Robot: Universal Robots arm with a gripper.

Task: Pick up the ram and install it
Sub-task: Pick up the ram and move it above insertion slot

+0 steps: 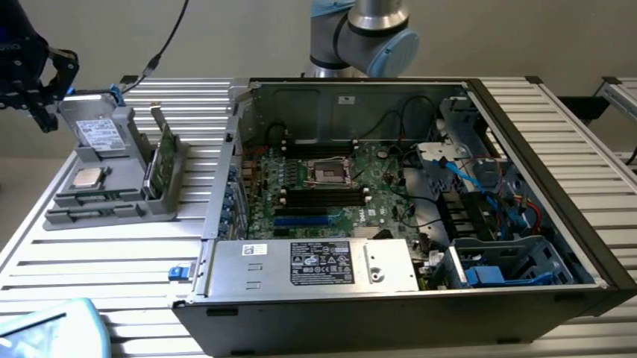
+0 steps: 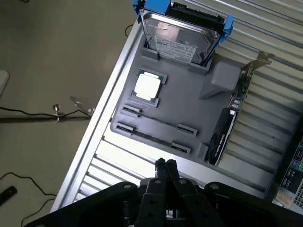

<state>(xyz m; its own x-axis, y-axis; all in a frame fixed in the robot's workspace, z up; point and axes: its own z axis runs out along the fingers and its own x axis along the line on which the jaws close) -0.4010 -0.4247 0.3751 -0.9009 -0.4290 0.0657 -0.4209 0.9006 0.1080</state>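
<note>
Exterior view: high, angled down on the whole table [image 1: 110, 253], computer case [image 1: 398, 321] central.
Wrist view: close, looking down past the gripper [image 2: 165, 164].
Shared by the 2 views: parts tray [image 2: 189, 104].
</note>
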